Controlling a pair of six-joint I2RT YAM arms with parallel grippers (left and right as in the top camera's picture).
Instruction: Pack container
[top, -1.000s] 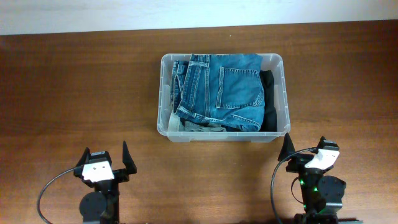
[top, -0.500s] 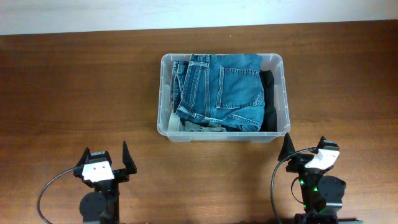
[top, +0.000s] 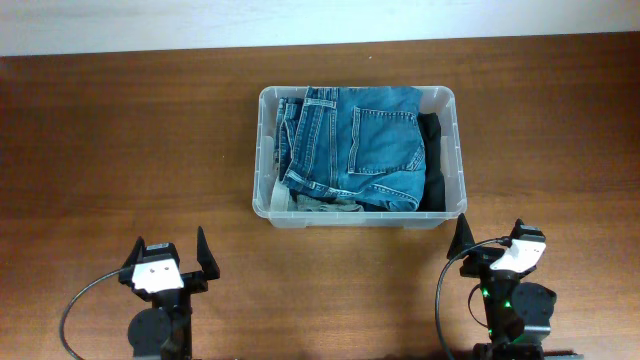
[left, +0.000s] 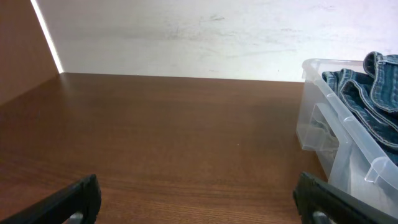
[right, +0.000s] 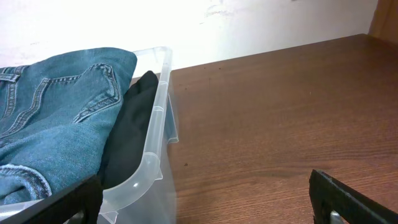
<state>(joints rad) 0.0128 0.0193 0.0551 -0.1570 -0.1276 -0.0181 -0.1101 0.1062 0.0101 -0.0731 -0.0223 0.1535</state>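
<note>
Upper centre of the overhead frame: container (top: 262, 150) sits on the table (top: 110, 150), long axis running left-right across the frame, one long wall facing both arms. Folded jeans (top: 355, 145) lie on top, with a black garment (top: 432, 160) along the right wall and grey fabric (top: 318, 206) peeking out at the lower edge. Left gripper (top: 169, 242) is at lower left, fingers spread wide with nothing between them. Right gripper (top: 491, 228) at lower right is likewise spread and empty. Neither touches the bin. Key relation: the bin lies up-frame of both claws. The right one sits just below the bin's lower right corner and is clearly nearer; the left is well apart. The right wrist view has the bin wall filling its left half, while the left wrist view only catches a corner at its right edge. No loose garment shows on the table, so packing looks essentially done. If a tuck is needed, the right arm has the shorter reach, over the near long rim.
</note>
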